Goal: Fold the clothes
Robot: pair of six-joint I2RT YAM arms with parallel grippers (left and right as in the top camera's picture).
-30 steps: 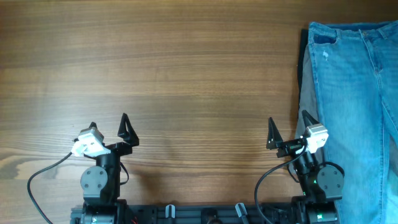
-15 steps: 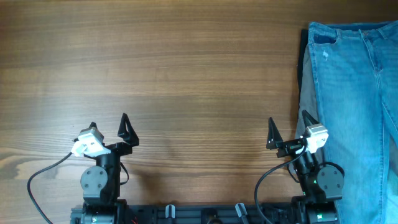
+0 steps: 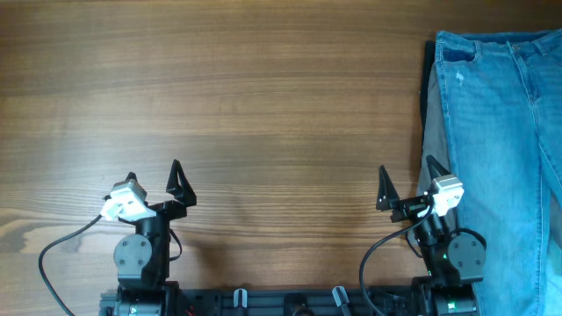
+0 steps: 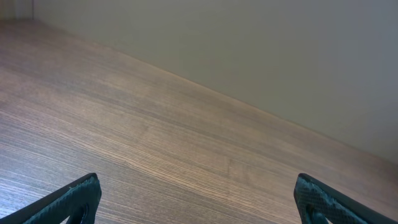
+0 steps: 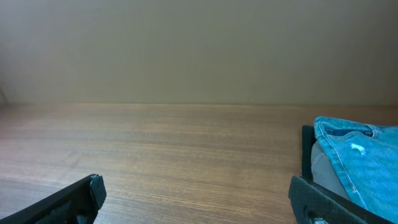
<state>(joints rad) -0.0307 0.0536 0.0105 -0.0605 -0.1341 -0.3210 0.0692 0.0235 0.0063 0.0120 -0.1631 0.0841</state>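
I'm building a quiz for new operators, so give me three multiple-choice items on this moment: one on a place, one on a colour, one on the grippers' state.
1. Where on the table do the jeans lie?
A) at its right side, beside the right gripper
B) in the middle
C) at the far left

2. What colour are the trousers under the jeans?
A) red
B) grey-khaki
C) white

3. The left gripper and the right gripper are:
A) both shut on cloth
B) one open, one shut
C) both open and empty

Answers: 1 A, the overhead view shows denim only at the right. 2 B, a grey-khaki strip shows along the jeans' left edge. 3 C, both pairs of fingers are spread and hold nothing.
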